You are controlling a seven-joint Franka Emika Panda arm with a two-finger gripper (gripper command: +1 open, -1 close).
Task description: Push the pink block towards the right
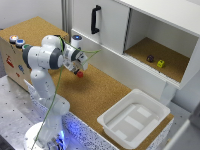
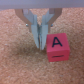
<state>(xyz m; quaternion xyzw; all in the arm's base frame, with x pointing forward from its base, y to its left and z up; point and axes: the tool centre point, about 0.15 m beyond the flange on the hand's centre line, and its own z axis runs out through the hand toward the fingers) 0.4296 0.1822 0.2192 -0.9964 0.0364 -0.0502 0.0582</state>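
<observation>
The pink block is a small reddish-pink cube with a dark letter A on its upper face. It lies on the cork table. In the exterior view the block sits just below the hand, left of the middle of the table. My gripper is shut and empty, its two fingers pressed together. The fingertips are a little above the table, close to the block but not touching it. In the exterior view my gripper points down at the block.
A white cabinet with a black door handle stands behind the table. Its open compartment holds a dark purple block and a yellow-green block. A white tray sits at the exterior view's lower right. A box with buttons stands at its left.
</observation>
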